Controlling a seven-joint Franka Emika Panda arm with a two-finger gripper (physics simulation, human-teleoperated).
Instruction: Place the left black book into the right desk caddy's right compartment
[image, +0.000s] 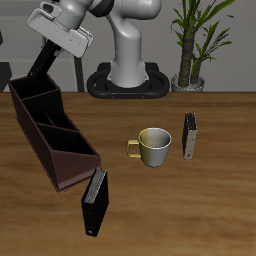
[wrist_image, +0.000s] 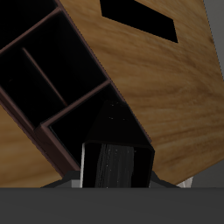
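I had the gripper (image: 50, 50) clamped on the black book (image: 40, 70), its jaws closed against the covers and carrying nothing else. In the upper left of the exterior frame the book hung in the air, tilted, its long axis slanting down and to the left from the gripper. What mattered to me was where its lower end pointed: it sat just above the caddy (image: 60, 140) at that box's upper-left end, where the right compartment (image: 27, 98) opens. The caddy ran away from there toward the lower middle of the frame, ending in its sloped cut. In the wrist view the book's free end overlapped an open section, but I could not tell for certain which one. I judged the book needed standing nearer upright over that end section before lowering.
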